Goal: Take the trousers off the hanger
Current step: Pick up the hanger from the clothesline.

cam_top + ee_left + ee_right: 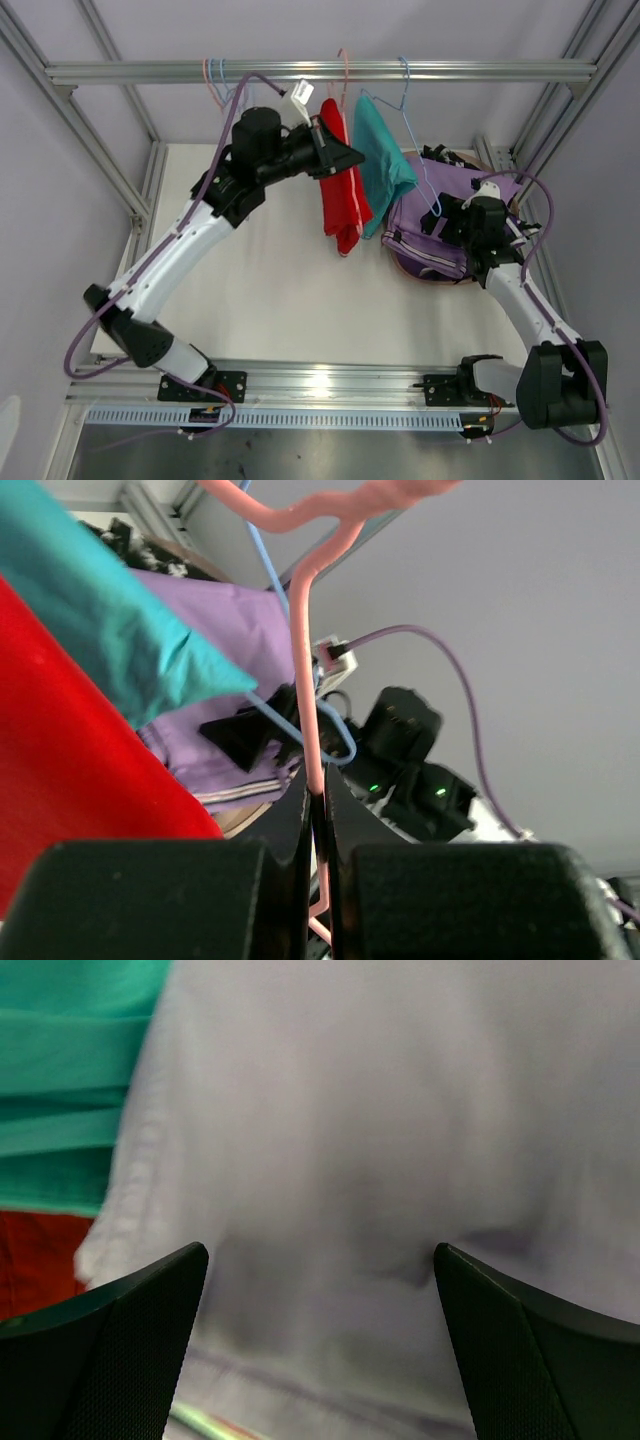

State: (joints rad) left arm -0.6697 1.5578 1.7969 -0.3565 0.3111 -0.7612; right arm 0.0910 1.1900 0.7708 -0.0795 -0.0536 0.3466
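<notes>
The white table (270, 290) sits under a metal rail (320, 71) at the far side, and the work hangs from that rail. On the right lies a heap of white-striped lilac trousers (440, 240), slack and rumpled, and already off any hanger as far as I can judge. Left of the heap, the teal trousers (385, 160) drape over a thin blue hanger (408, 110). Just left of those, the red trousers (342, 200) hang in a long soft fold from a pink hanger (305, 630) — smooth coated wire with a kinked neck.

My left gripper (317, 795) has its jaws pinched almost fully together on that pink wire, below the neck. My right gripper (320, 1250) is spread wide with nothing between its fingers, facing the lilac cloth.

The step in hand, I judge, is freeing the red pair. I'd keep the wire pinned firmly so it can't swing. Then I'd bring the right arm over to take a full fold of red cloth — not a hem edge, which would slip — and draw it sideways off the bar.
</notes>
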